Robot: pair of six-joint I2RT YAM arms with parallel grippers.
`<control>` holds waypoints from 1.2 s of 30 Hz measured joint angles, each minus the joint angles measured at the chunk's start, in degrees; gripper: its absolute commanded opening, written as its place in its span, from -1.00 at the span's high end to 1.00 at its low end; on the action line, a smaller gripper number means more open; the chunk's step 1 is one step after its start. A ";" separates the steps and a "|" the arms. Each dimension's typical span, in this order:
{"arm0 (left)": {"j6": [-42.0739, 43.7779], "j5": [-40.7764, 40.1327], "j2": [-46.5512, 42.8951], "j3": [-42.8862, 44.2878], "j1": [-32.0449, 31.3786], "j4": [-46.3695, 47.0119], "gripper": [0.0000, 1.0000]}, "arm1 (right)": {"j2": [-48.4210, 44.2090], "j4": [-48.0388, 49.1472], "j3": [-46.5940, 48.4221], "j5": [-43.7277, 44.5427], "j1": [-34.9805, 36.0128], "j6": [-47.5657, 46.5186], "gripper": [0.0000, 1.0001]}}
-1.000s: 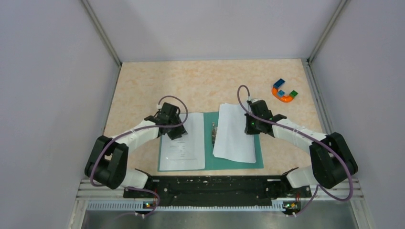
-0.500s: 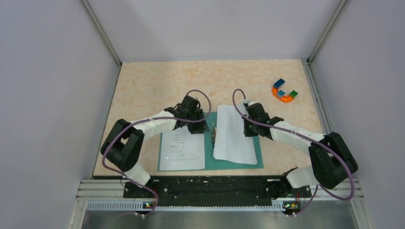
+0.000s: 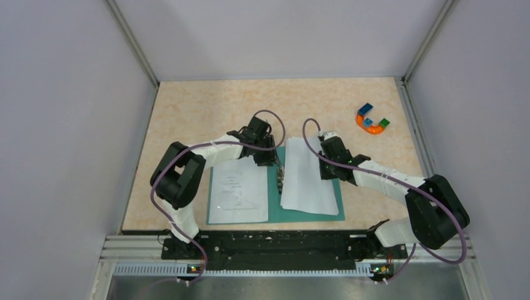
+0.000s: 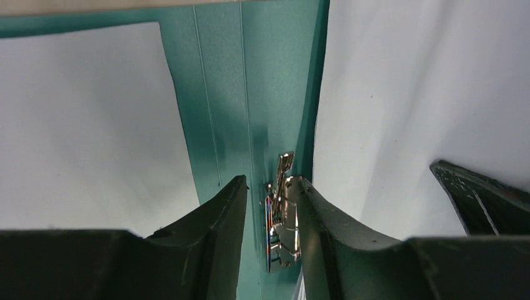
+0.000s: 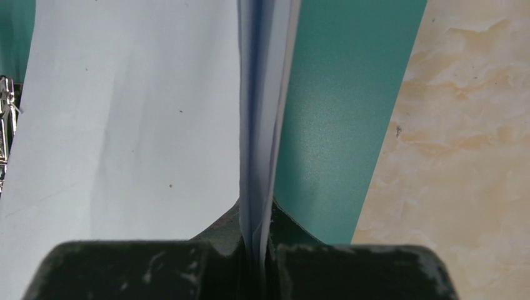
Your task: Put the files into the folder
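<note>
Files [image 3: 240,201] lie on the open folder [image 3: 274,215] at the centre of the worktop [image 3: 206,112]. The printed sheet [image 3: 234,184] is flat on the left cover. The nearly blank sheet [image 3: 306,187] is on the right cover, its inner edge just beside the metal clip [image 4: 281,212] at the spine. The right claw [image 5: 256,219] is pressed together on the outer edge of the nearly blank sheet, with that edge lifted off the cover. The left claw [image 4: 269,190] is partly spread and is still nearing the clip, neither finger [image 4: 325,231] touching it yet. We judge the step in hand to be opening the clip so that the sheet can be fed under it. The next move calls for a firm hold on the clip lever, then a short, level slide of the sheet toward the spine. We cannot tell whether the clip is raised.
</note>
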 measured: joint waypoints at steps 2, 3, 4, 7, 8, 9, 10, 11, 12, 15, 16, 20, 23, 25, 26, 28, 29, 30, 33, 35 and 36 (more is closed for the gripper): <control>0.83 -0.39 1.27 1.20 0.00 -0.20 0.23 | -0.42 0.00 0.00 0.11 0.00 0.00 1.00; 1.27 -0.59 2.05 1.95 -0.02 -0.52 0.23 | -0.66 0.00 0.00 0.20 0.00 0.00 1.00; 1.68 -0.72 2.75 2.54 -0.04 -0.70 0.25 | -0.90 0.00 0.00 0.24 0.00 0.00 1.00; 2.67 -1.68 4.35 3.82 -0.28 -1.31 0.31 | -1.27 0.00 0.00 0.39 0.00 0.00 1.00; 2.95 -1.90 4.68 4.09 -0.39 -1.44 0.34 | -1.27 0.00 0.00 0.46 0.00 -0.02 1.00; 3.30 -2.08 4.90 4.35 -0.52 -1.60 0.36 | -1.27 0.00 0.00 0.48 0.00 0.00 1.00; 3.52 -2.21 5.09 4.55 -0.66 -1.75 0.38 | -1.27 -0.02 0.00 0.57 0.00 0.00 1.00; 3.76 -2.36 5.18 4.81 -0.74 -1.95 0.40 | -1.27 -0.02 -0.02 0.66 0.00 0.00 1.00; 3.96 -2.54 5.27 5.01 -0.79 -2.16 0.43 | -1.27 -0.02 -0.02 0.72 0.00 -0.02 1.00; 5.03 -2.71 6.14 6.29 -0.98 -3.17 0.60 | -1.29 -0.02 -0.02 0.92 0.00 0.00 1.00; 5.22 -2.69 6.45 6.78 -1.01 -3.54 0.68 | -1.29 -0.02 -0.02 0.96 0.00 0.00 1.00; 7.23 -2.32 7.76 9.33 -1.22 -5.49 0.88 | -1.46 -0.02 -0.02 1.03 0.11 -0.02 1.00; 9.01 -2.10 8.63 10.73 -1.20 -6.47 0.99 | -1.53 0.02 -0.02 0.83 0.48 -0.11 1.00; 9.79 -1.73 8.87 11.04 -1.16 -6.62 1.00 | -1.53 0.04 -0.02 0.59 0.76 -0.17 1.00; 10.01 -1.66 8.92 11.06 -1.14 -6.62 1.00 | -1.53 0.09 -0.02 0.42 0.87 -0.17 1.00; 10.34 -1.40 8.96 11.08 -1.07 -6.62 1.00 | -1.53 0.20 -0.02 0.37 0.94 -0.17 1.00; 10.47 -1.18 8.98 11.08 -1.01 -6.60 1.00 | -1.53 0.24 -0.02 0.39 0.94 -0.17 1.00; 10.51 -0.98 9.03 11.08 -0.90 -6.58 1.00 | -1.53 0.26 -0.02 0.44 1.01 -0.17 1.00; 10.47 0.37 9.31 11.08 -0.31 -6.43 1.00 | -1.53 0.39 -0.04 0.63 1.09 -0.15 1.00; 10.47 1.05 9.35 11.08 -0.02 -6.40 1.00 | -1.53 0.52 -0.15 0.87 1.11 -0.15 1.00; 10.49 1.33 9.38 11.06 0.09 -6.43 1.00 | -1.55 0.74 -0.37 1.03 1.11 -0.13 1.00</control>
